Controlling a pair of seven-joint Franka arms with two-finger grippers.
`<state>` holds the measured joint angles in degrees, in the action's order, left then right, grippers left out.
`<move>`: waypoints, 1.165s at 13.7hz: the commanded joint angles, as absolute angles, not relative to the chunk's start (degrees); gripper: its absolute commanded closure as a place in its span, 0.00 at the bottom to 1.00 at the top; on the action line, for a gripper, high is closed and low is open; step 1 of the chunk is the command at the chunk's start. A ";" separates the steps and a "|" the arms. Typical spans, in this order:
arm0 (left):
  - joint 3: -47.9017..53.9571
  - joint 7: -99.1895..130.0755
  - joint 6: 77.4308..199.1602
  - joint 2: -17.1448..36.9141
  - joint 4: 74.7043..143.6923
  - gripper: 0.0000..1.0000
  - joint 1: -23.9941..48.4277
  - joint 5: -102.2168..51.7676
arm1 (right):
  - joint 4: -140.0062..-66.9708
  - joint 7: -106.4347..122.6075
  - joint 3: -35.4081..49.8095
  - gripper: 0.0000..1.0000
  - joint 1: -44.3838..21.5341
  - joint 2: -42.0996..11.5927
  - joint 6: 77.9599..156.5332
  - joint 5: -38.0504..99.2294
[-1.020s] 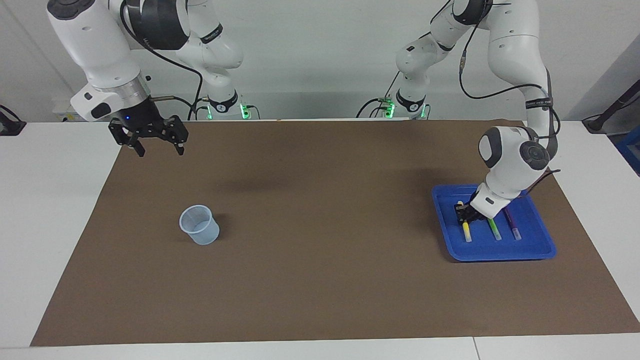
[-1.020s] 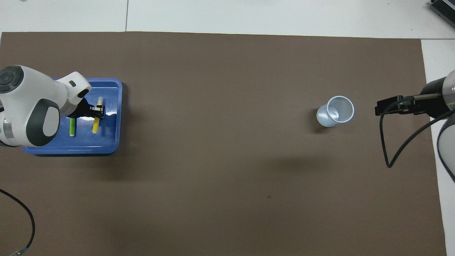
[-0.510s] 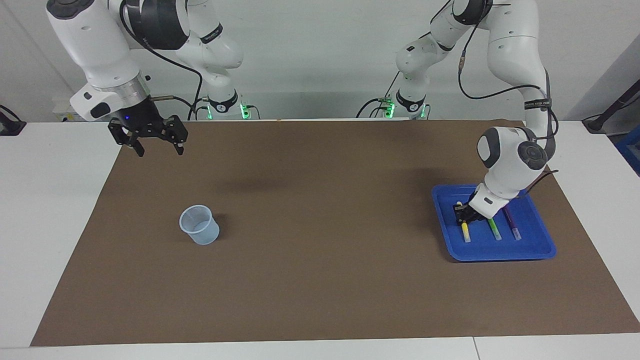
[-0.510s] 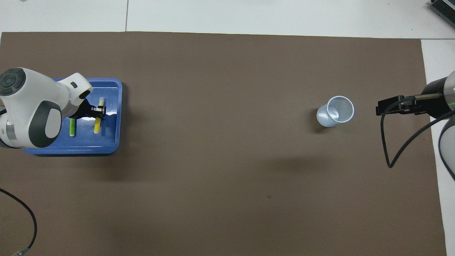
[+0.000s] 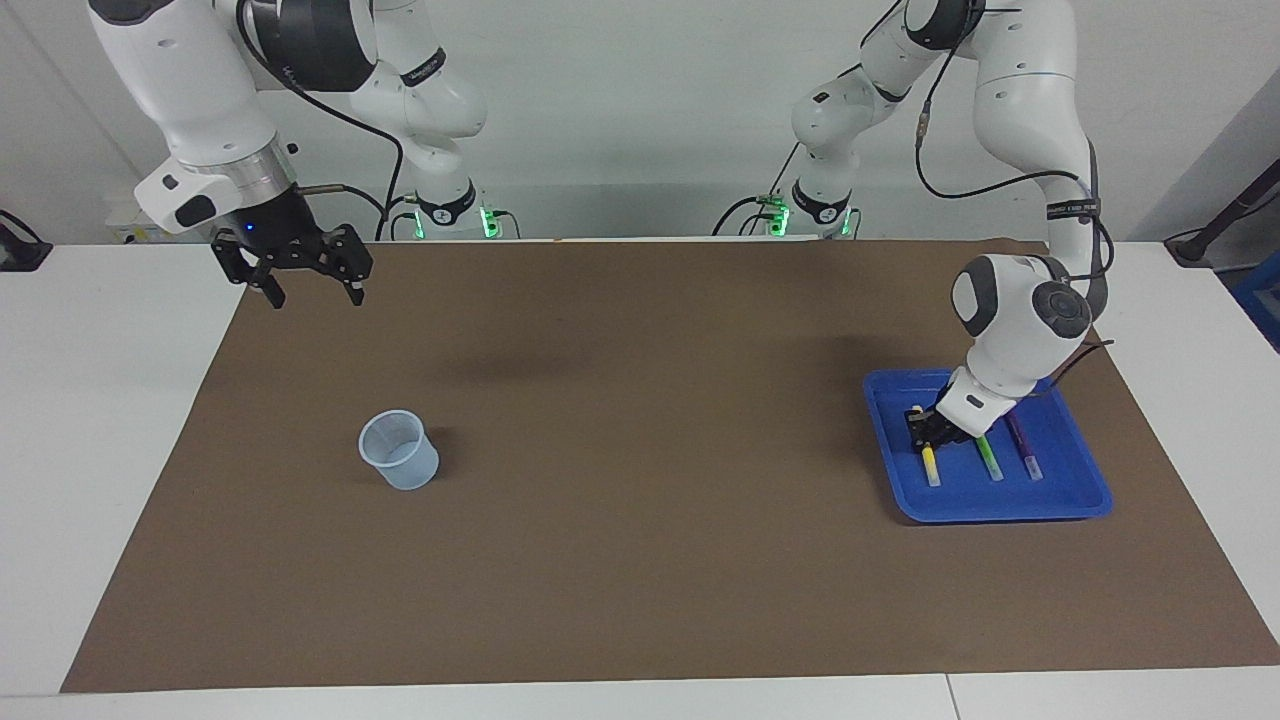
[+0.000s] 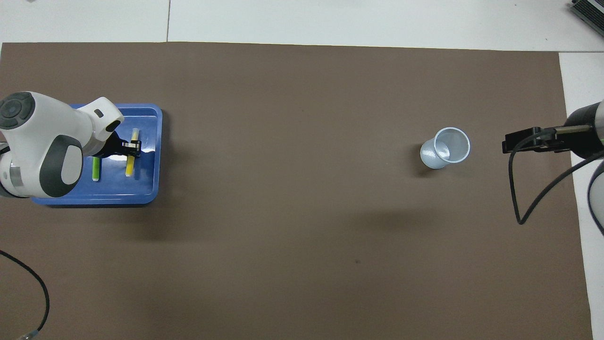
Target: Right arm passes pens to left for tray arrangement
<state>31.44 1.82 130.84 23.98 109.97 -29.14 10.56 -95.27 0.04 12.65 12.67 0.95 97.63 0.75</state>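
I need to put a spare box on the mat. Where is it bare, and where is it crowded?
Bare: the brown mat between the cup and the blue tray. Crowded: the tray, holding the yellow pen, green pen, purple pen and the left gripper.

No legible text, brand, no. or sign anywhere. The left arm [image 5: 1020, 140] has a dark band w/ small white lettering on its forearm, too small to read. The right arm [image 5: 300, 60] has small print on a dark joint collar, also unreadable. Faint graduation-like marks show inside the cup [image 5: 399, 450], can't be made out. Nothing printed shows on the tray [image 5: 1000, 500], the pens [image 5: 985, 458] or the brown mat [image 5: 640, 560] on the bench.
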 commanded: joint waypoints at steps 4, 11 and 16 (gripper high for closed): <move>31.64 1.49 134.82 22.41 113.64 0.70 -30.50 11.60 | -96.24 1.05 13.18 0.00 13.36 2.11 97.03 0.61; 31.64 1.06 133.86 22.41 113.29 0.38 -30.76 11.60 | -96.24 1.05 13.18 0.00 13.01 2.11 96.94 0.62; 31.64 0.09 133.95 22.41 112.59 0.04 -31.38 11.60 | -96.24 1.14 13.71 0.00 12.75 2.11 97.03 0.70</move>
<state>31.39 0.90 133.03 23.77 111.20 -30.48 10.56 -95.28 0.06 13.08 12.35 0.95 97.63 0.75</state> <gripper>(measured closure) 0.057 0.000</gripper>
